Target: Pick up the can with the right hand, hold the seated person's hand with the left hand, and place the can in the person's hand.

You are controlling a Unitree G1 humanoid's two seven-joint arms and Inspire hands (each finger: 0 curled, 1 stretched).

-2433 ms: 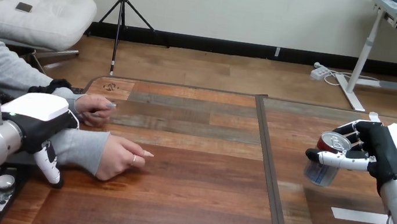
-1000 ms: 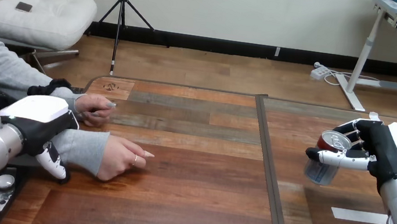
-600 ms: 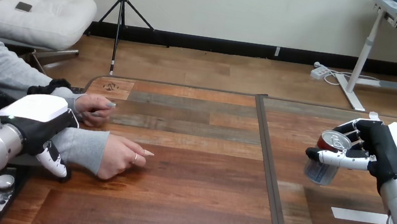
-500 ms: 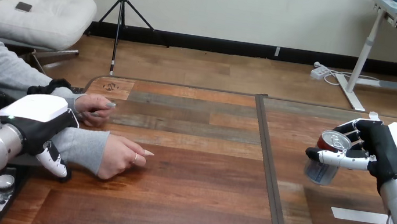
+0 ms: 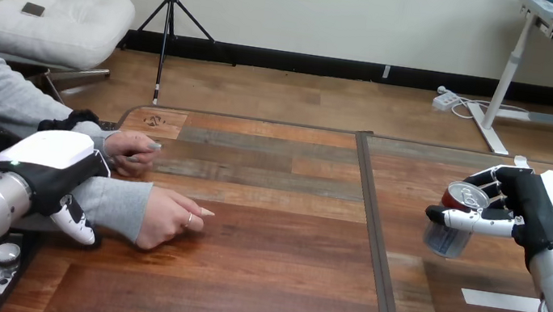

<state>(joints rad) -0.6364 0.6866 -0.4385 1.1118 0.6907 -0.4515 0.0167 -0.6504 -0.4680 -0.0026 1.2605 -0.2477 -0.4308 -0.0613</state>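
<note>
Fingers (image 5: 476, 223) of the right hand (image 5: 531, 210) wrap a tilted can (image 5: 448, 239) held over the table's (image 5: 263, 285) right side, contents unseen. Left hand (image 5: 52, 157) rests over the sleeve (image 5: 115, 205) behind the person's near hand (image 5: 166, 218), palm down on the wood; its grip cannot be told.
</note>
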